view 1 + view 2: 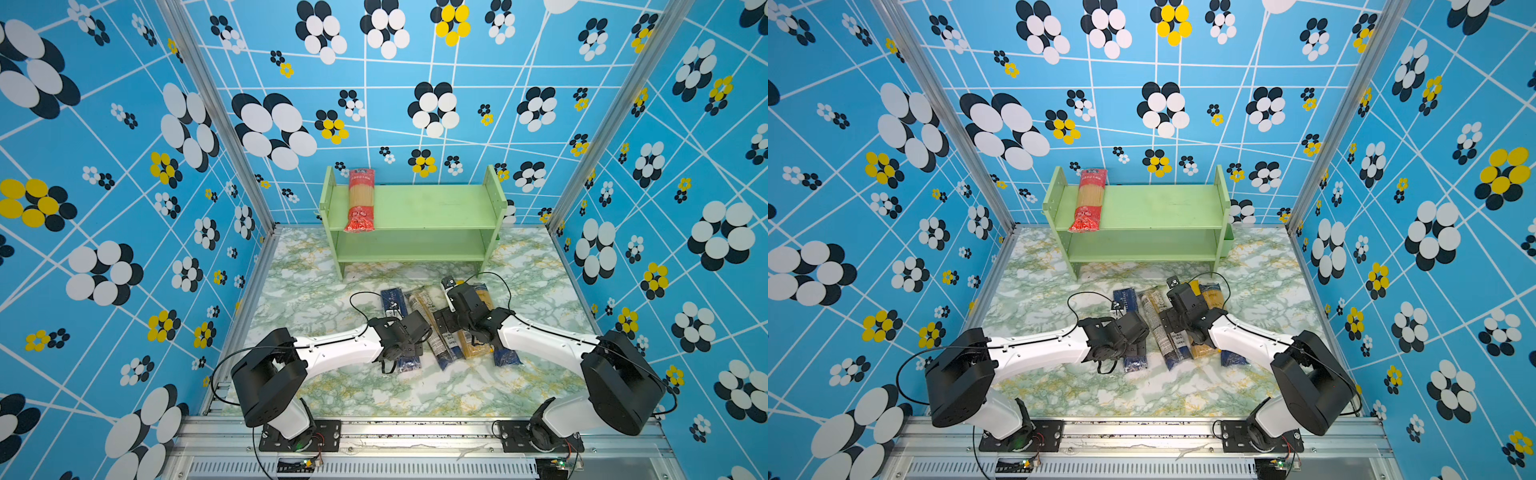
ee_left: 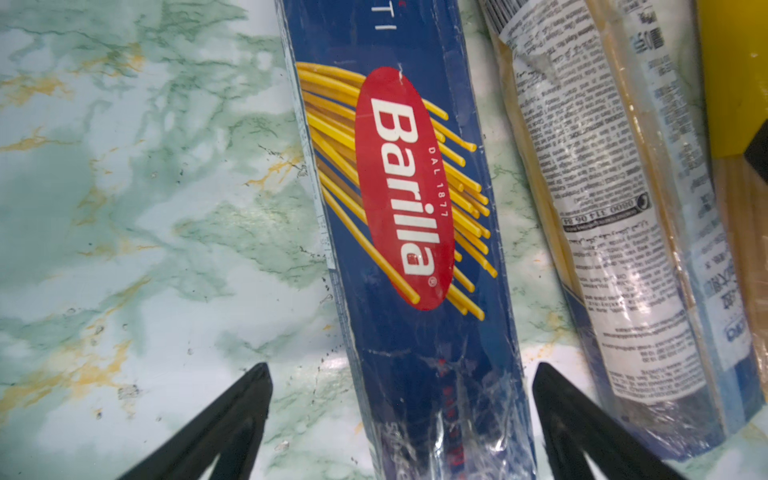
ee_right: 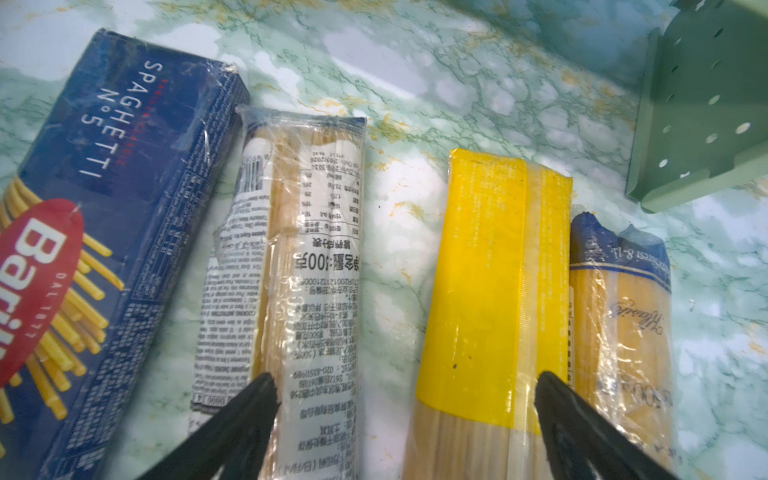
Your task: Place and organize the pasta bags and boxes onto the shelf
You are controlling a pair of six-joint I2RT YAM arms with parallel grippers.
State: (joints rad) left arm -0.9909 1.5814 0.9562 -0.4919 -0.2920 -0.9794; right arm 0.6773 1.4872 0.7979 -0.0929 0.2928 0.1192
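Packs on worktop (image 1: 324,299), four, long and narrow, side by side in front of the shelf (image 1: 436,208). Both top views: the arms cover much of them. These views alone show the red bag (image 1: 360,199), lying at the left end of the pale green upper tier with its crimped end overhanging the front edge.

Left wrist view: the left pincer (image 2: 401,370) is spread wide astride the glossy dark blue Barilla box (image 2: 415,249), a finger on each side, not clamped.

Right wrist view: the right pincer (image 3: 405,376) is equally wide and grips nothing. One finger is over the white-labelled pack (image 3: 307,291), the other over the yellow-topped bag (image 3: 490,291). The blue-ended clear bag (image 3: 623,332), in crinkled film, lies beside that. This view also shows the shelf's perforated side panel (image 3: 706,104).

Worktop surface: green-veined marble pattern.
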